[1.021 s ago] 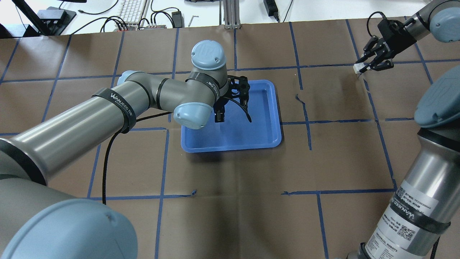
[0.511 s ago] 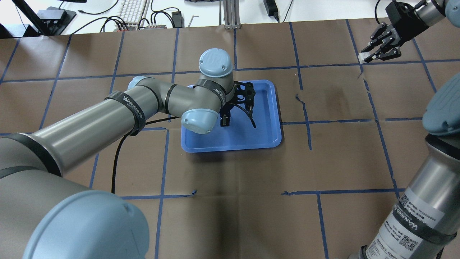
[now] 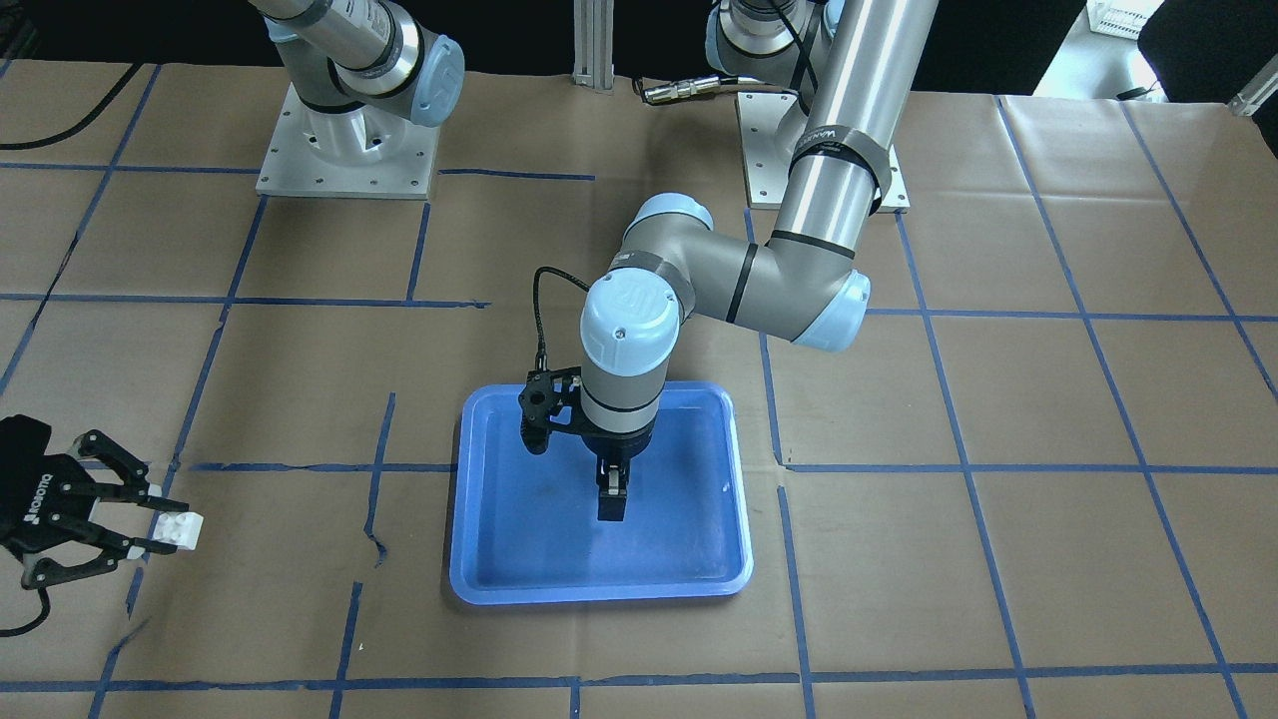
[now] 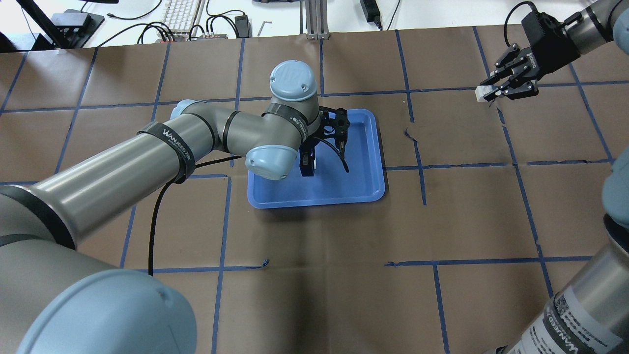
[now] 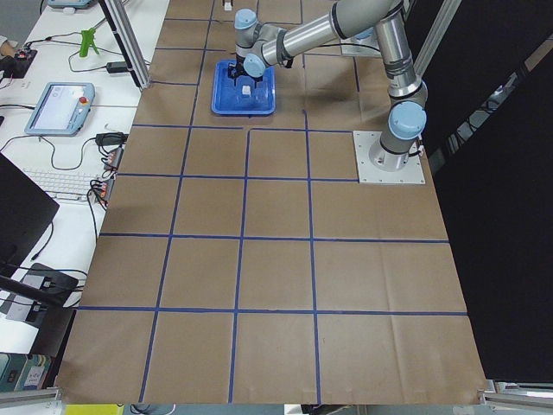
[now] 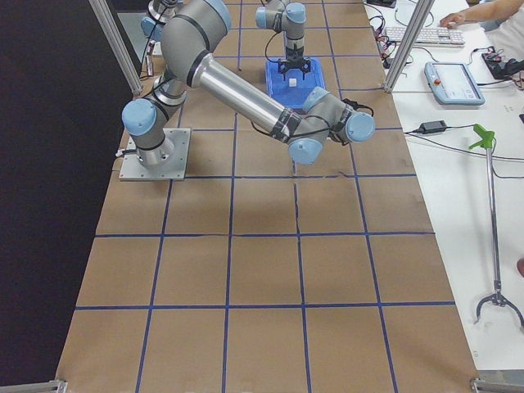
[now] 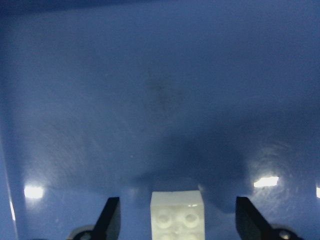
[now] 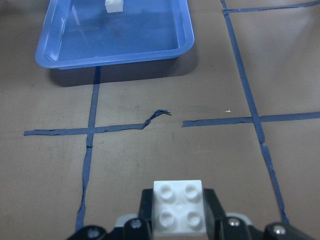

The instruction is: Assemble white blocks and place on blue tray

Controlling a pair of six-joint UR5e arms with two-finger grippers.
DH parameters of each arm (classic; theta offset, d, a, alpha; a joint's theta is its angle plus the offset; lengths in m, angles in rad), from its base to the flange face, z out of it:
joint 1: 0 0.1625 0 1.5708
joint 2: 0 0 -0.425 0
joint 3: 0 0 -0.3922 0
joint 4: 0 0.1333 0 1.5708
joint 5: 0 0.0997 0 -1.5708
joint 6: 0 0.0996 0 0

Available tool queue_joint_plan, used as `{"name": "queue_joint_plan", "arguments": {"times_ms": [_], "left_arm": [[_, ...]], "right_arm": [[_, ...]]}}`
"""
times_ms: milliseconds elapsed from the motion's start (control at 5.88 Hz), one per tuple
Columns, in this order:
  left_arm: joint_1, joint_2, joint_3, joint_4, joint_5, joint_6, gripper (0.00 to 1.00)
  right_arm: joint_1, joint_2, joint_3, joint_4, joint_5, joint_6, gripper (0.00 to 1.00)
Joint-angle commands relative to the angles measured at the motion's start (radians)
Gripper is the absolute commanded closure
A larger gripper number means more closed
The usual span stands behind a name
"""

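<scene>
White block [image 8: 178,209] studs-up, clamped in right pincer [image 4: 493,92].

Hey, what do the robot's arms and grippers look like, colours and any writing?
The left arm and right arm are silver-grey tubes with light blue joint caps and black bands lettered WANJEED in white. The right one also has a white QR-code label; a black cable runs along the left. The left gripper and right gripper are black with jointed fingers; the right one reads ROBOTIQ.
</scene>
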Motion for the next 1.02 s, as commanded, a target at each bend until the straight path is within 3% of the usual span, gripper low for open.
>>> {"name": "queue_joint_plan", "arguments": {"times_ms": [0,340,681,851], "left_arm": [[0.062,0.156,0.016,-0.208,-0.004,-0.015,0.07],[0.151,0.399,-0.012,-0.484,0.004,-0.045,0.07],[0.217,0.489,-0.007,-0.564,0.009,-0.138,0.02],[0.227,0.537,-0.015,-0.591,0.016,-0.28,0.01]], "right_arm": [[0.019,-0.098,0.188,-0.127,0.05,0.073,0.75],[0.144,-0.155,0.35,-0.393,0.11,0.304,0.75],[0.335,-0.145,0.455,-0.799,0.136,0.667,0.75],[0.426,-0.125,0.463,-0.956,0.133,0.825,0.75]]}}
